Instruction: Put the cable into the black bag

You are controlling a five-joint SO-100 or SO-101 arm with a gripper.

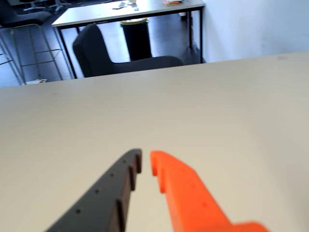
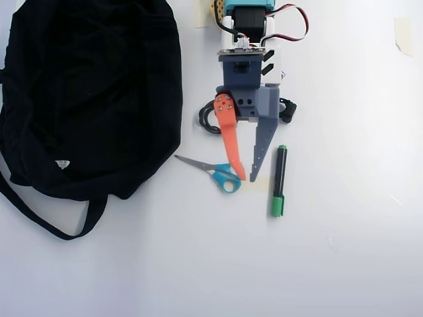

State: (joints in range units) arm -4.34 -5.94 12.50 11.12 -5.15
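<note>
You see little of the cable (image 2: 210, 123): only a black loop shows at the left of the arm in the overhead view and a dark stub at its right, the rest lying hidden under the wrist, so its long axis appears to run across the desk (image 2: 344, 264), left to right, though you cannot be sure. It lies near the desk's top edge, just right of the black bag (image 2: 86, 92), whose top runs out of frame at the top-left corner. The pincer (image 2: 248, 178) is nearly closed on nothing, tips a sliver apart, above the scissors (image 2: 218, 172) and beside the green marker (image 2: 278, 179). In the wrist view the pincer (image 1: 146, 162) points over bare desk; no cable shows there.
</note>
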